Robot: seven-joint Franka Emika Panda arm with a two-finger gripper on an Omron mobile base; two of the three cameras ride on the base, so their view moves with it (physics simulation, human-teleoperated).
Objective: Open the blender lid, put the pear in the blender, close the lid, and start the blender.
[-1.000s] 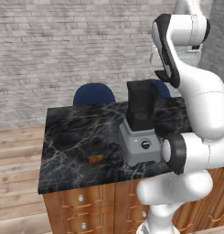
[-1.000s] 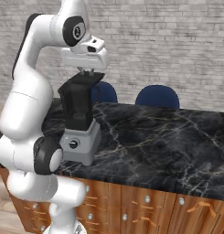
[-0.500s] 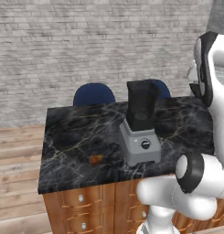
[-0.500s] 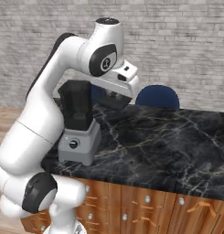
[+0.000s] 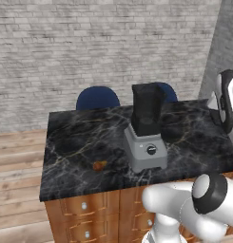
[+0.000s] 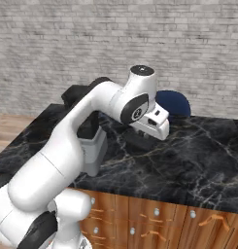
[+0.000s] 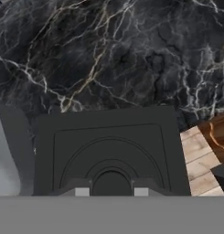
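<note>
1. Tool (image 7: 111, 191): the two tips sit close on either side of the raised centre grip of the lid (image 7: 109, 146). It looks clamped on that grip, jaws narrow.
2. Lid: flat black square cap, off the jar. In the right base view it is under the hand at 3 o'clock of the blender (image 6: 93, 153), low over the counter (image 6: 198, 165). Can't tell whether it touches the marble.
3. Hand view looks straight down on the lid. There is marble from 9 through 12 to 2 o'clock, with the counter edge and wood floor at 3 o'clock.
4. Blender in the left base view: grey base with black knob (image 5: 151, 151), dark jar (image 5: 147, 109) upright above it, mid-counter.
5. Pear (image 5: 99, 165): lies on the counter at 8 o'clock of the blender base, near the front edge, apart from the blender and untouched.
6. Step, as I judge it: lid is opened and about to be parked. The pear pick, closing and start are not yet done.
7. Lid handling: likely light, rigid, smooth plastic. The centre grip is the right hold, and it should be set flat so it doesn't tip.
8. Pear handling: small, light, rounded and tapered, so it could roll or squirt out of a pinch. Best taken from above across the widest part of the belly with moderate force, tips low on both sides.
9. Risk: the lid parks close to the counter edge at 3 o'clock and could slide off.
</note>
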